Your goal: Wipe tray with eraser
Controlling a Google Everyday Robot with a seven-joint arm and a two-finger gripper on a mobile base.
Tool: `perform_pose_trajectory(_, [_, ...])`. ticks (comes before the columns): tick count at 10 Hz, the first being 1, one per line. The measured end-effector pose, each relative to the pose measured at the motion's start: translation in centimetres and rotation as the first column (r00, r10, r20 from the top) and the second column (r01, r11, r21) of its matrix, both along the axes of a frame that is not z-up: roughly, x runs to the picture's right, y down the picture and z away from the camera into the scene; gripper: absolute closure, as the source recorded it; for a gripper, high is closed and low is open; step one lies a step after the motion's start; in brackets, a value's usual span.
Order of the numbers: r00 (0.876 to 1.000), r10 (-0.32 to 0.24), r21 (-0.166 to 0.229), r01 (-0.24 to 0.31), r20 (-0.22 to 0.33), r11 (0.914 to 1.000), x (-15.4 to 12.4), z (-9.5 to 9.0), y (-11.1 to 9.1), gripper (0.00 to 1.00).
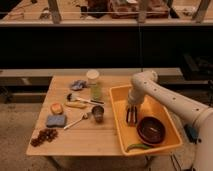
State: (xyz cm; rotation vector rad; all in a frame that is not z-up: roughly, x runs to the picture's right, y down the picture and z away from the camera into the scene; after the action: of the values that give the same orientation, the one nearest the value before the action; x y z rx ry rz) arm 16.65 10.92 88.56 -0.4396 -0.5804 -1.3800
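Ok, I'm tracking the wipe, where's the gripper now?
The gripper is down inside the tray, on the table's right side, just left of the dark brown bowl.

pincer low inside yellow-orange plastic tray | dark brown round bowl blocks near end | far end open

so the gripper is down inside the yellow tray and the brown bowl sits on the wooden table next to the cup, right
Not quite. The gripper is down inside the yellow tray, but the brown bowl is not on the wooden table next to the cup. The camera view shows it sitting inside the tray, just right of the gripper.
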Motion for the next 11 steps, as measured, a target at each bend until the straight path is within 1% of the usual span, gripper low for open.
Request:
perform_pose_trajectory(1, [1.000, 0.015, -0.009, -0.015, -0.028, 0.9999, 0.6, 1.1, -0.4, 1.00])
perform_pose_trajectory(2, [0.999, 0.026, -0.005, -0.026, -0.042, 0.9997, 0.6, 1.8, -1.2, 1.00])
perform_pose_trajectory(3, [0.999, 0.029, -0.003, -0.029, -0.047, 0.9996, 0.3, 2.1, -1.7, 1.00])
perform_pose_trajectory(4, [0.999, 0.029, 0.004, -0.028, -0.042, 0.9996, -0.5, 1.8, -2.3, 1.00])
perform_pose_trajectory(6, [1.000, 0.023, 0.027, -0.023, -0.004, 0.9994, -2.6, 0.3, -3.1, 1.00])
perform_pose_trajectory(7, [0.999, 0.009, 0.045, -0.011, 0.043, 0.9989, -4.5, -1.7, -3.3, 1.00])
perform_pose_trajectory(9, [0.996, -0.015, 0.057, 0.010, 0.086, 0.9983, -5.6, -3.3, -2.4, 1.00])
perform_pose_trajectory(10, [0.993, -0.030, 0.059, 0.024, 0.111, 0.9980, -5.9, -4.1, -1.4, 1.00])
perform_pose_trajectory(11, [0.991, -0.042, 0.060, 0.035, 0.128, 0.9976, -6.1, -4.6, -0.7, 1.00])
